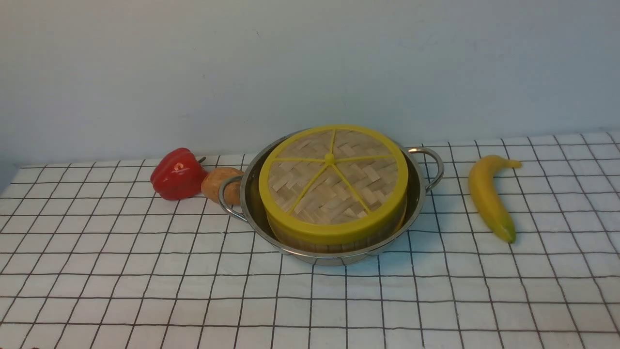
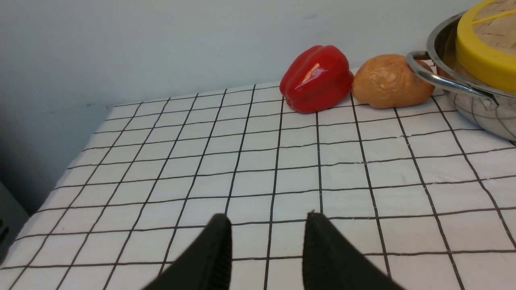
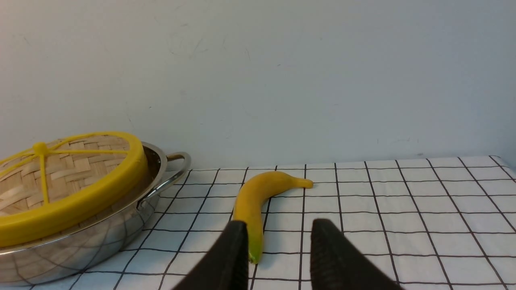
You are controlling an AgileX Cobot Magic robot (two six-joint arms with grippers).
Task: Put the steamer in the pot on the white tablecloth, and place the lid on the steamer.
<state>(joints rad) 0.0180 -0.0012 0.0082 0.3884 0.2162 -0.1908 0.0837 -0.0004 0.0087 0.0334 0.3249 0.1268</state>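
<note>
Inside the pot (image 1: 416, 194) sits the steamer (image 1: 334, 241), lid (image 1: 332, 182) on.

Both the left gripper (image 2: 268, 249) and the right gripper (image 3: 278, 253) have matte black, tapering fingers with finely ribbed inner faces.

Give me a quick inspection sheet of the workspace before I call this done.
Surface: white tablecloth, black grid, flat.
Job's things: steamer sits in the pot; lid rests on the steamer, level.
Clutter: red pepper and brown lump left of the pot, the lump by its handle; banana to the right.
Grippers: left gripper open, empty; right gripper open, empty, well short of the banana.
Cables: nothing seen.
Surroundings: plain pale wall.
</note>
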